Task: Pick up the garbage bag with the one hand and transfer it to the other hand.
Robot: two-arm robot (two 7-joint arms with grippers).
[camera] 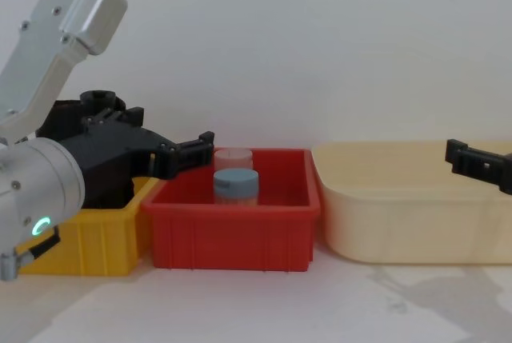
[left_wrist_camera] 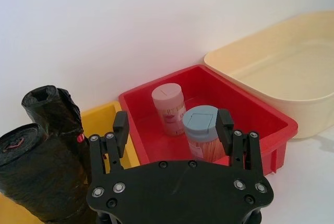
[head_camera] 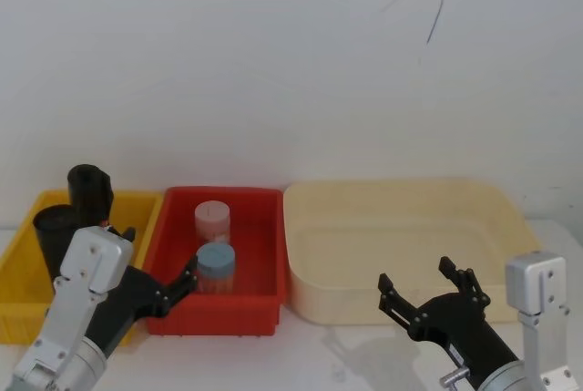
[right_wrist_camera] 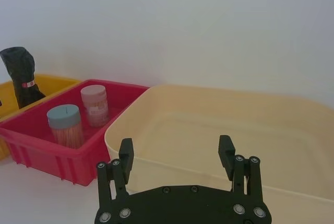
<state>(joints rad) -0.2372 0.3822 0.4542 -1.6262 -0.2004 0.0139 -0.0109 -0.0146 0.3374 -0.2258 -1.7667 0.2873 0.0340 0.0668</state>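
Bag (left_wrist_camera: 52,110) not yet grasped: left tool (left_wrist_camera: 173,123), spread apart, hovers beside it; right tool (right_wrist_camera: 176,148), also apart, holds nothing.

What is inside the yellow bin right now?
Two black rolls: the garbage bag behind, a second roll in front. The left hand, open, covers their lower ends and the yellow bin floor.

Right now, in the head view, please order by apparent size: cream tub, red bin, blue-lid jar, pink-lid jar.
1. cream tub
2. red bin
3. blue-lid jar and pink-lid jar look alike; blue stands nearer, so unranked.
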